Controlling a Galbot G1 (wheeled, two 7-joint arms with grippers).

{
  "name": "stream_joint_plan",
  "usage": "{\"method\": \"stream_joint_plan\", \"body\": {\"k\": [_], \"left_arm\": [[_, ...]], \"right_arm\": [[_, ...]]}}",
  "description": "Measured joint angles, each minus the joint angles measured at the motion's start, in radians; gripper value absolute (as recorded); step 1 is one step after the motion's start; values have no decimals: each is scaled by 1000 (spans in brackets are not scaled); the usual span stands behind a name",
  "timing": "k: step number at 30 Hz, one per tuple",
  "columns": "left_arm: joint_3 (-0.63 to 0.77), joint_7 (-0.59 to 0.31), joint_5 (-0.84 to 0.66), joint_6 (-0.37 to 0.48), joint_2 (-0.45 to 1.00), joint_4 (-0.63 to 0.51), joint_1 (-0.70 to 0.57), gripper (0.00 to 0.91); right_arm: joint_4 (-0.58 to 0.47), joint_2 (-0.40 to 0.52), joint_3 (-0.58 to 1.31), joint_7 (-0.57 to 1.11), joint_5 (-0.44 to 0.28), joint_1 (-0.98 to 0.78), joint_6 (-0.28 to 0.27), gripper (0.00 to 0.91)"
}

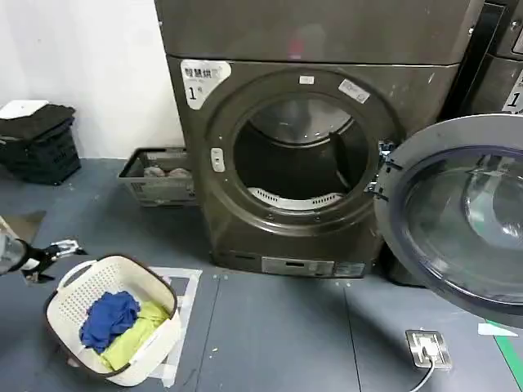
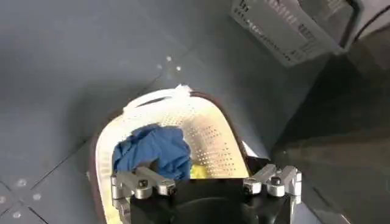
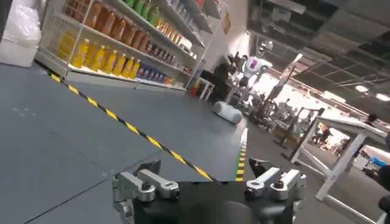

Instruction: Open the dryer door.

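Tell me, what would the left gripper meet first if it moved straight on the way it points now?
Probably the blue cloth in the white laundry basket. The left gripper, open, points down into that basket; depth is hard to judge.

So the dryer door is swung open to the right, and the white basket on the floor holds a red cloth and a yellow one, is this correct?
Not fully. The head view shows the dryer door swung open to the right, and the white basket on the floor, but the cloth beside the yellow one is blue, not red. The left wrist view shows the same blue cloth.
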Motion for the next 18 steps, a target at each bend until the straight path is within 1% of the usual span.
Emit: {"method": "stream_joint_plan", "body": {"k": [8,11,14,18], "left_arm": [[-3,-30,-7,0,-9,21,16,907],[-3,-31,-14,0,-13,23,21,907],[-4,-31,-15,0,-19,31,24,907],[-5,-31,-16,0,-23,38,25,907]], "right_arm": [[-5,1,-3,6,-1,0,16,907],[-4,3,-2,11,-1,0,11,907],[-5,3,2,10,5,0,25,907],[-7,2,3,8,7,-1,27,907]]}}
